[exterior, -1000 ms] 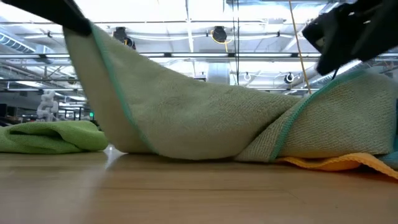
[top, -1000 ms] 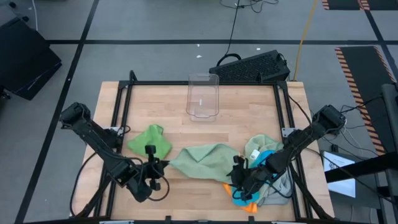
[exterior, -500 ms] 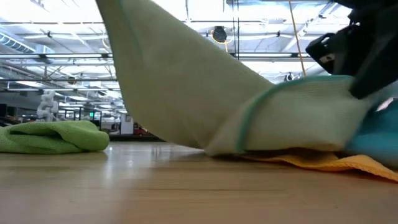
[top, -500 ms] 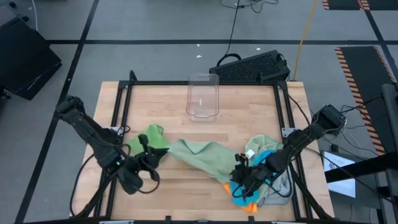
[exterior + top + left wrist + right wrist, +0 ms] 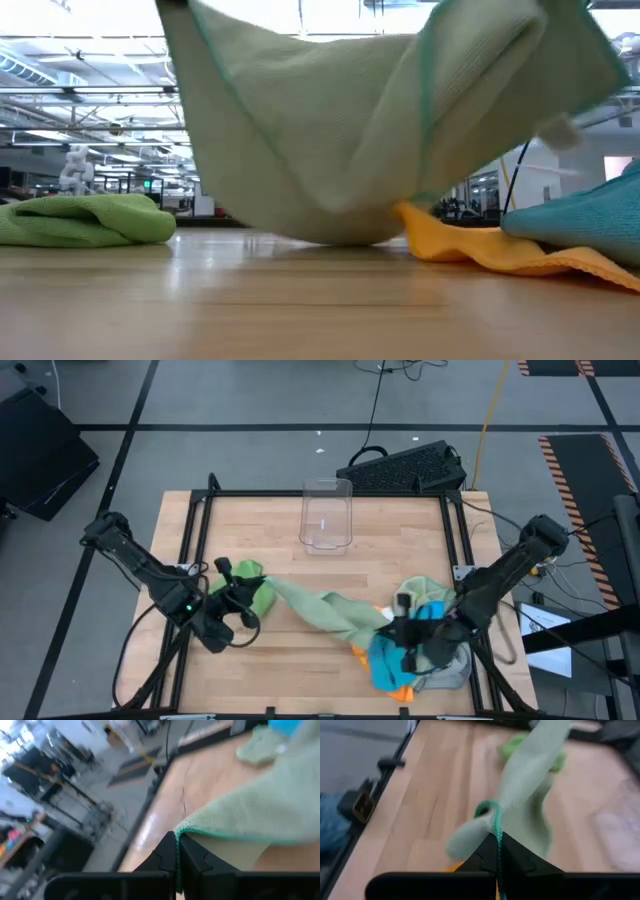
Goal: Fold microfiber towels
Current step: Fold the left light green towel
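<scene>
Both claws are pinched tight on opposite edges of the sage green towel (image 5: pixel 325 612): the left gripper (image 5: pixel 228 603) by the bright green towel (image 5: pixel 256 592), the right gripper (image 5: pixel 402 630) above the blue towel (image 5: pixel 398 656) and orange towel (image 5: pixel 470 247). They hold it strung between them, probably to spread it for folding. A second ago the right claw was open and the cloth drooped lower.

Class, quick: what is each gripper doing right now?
Left gripper: shut on the sage green towel.
Right gripper: shut on the same towel's other edge.
</scene>
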Controlling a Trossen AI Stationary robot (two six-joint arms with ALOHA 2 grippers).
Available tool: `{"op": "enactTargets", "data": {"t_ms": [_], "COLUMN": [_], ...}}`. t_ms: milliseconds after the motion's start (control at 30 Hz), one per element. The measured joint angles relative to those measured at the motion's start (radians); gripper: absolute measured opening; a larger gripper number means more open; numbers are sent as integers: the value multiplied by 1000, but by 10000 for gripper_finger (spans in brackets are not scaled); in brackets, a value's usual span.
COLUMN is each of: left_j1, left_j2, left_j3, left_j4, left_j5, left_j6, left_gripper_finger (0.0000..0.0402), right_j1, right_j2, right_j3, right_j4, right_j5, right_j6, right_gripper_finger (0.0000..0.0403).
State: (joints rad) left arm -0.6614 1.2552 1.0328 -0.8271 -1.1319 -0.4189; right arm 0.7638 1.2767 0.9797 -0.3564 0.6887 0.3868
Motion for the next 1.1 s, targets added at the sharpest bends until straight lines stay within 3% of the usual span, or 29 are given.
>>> {"op": "enactTargets", "data": {"t_ms": [200, 533, 700, 833, 967, 1100], "left_j1": [57, 147, 155, 155, 166, 214], "left_j2": [0, 0, 1, 1, 1, 1], "left_j3": [-98, -201, -219, -219, -219, -219], "left_j4": [-107, -82, 97, 272, 411, 464], "left_j5": [100, 262, 349, 370, 323, 232], "left_j6": [-170, -257, -124, 29, 158, 172], "left_gripper_finger": [12, 18, 6, 11, 8, 7], "right_j1": [37, 39, 31, 27, -19, -66], "right_j2": [-87, -127, -107, -89, -87, -86], "right_j3": [1, 0, -59, -132, -213, -253], "right_j4": [-54, -51, -29, -46, -57, -59], "right_j5": [105, 175, 116, 160, 207, 271], "right_j6": [12, 44, 111, 205, 291, 316], "right_gripper_finger": [2, 2, 2, 9, 43, 98]}}
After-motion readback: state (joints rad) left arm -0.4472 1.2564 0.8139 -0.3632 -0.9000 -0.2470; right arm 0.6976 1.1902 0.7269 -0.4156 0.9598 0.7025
